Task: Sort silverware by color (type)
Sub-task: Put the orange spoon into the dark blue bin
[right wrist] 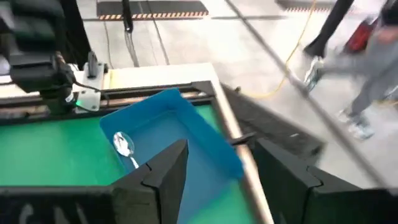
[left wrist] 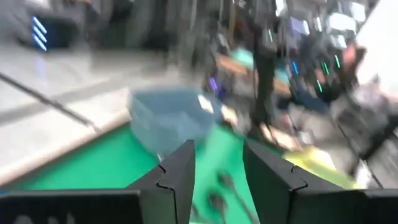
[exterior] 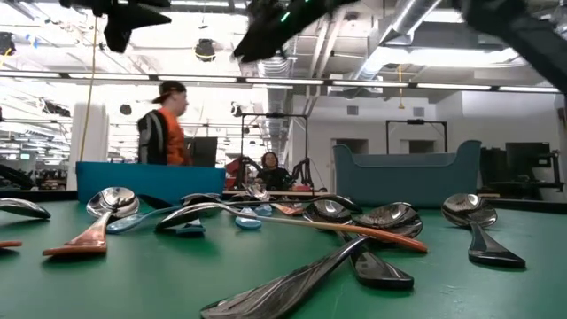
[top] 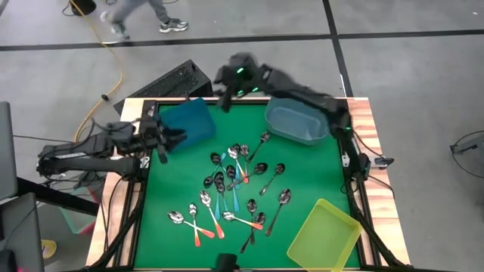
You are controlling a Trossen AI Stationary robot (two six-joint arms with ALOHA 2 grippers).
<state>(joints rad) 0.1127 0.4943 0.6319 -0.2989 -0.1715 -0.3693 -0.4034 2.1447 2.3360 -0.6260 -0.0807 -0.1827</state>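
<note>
Several small spoons (top: 231, 189) lie scattered in the middle of the green table, with orange-red, light blue or dark handles; the low view shows them close up (exterior: 337, 221). One spoon with a pale handle (right wrist: 126, 148) lies inside the blue bin (top: 187, 121) at the far left corner. My right gripper (right wrist: 221, 168) is open and empty, raised over the blue bin's far edge (top: 224, 97). My left gripper (left wrist: 217, 177) is open and empty, hovering at the table's left side next to the blue bin (top: 172, 140).
A grey-blue translucent bin (top: 296, 122) stands at the far right, a yellow bin (top: 325, 236) at the near right corner. Bare green mat lies along the near left. A person (exterior: 164, 124) stands beyond the far edge; another walks on the floor (top: 144, 15).
</note>
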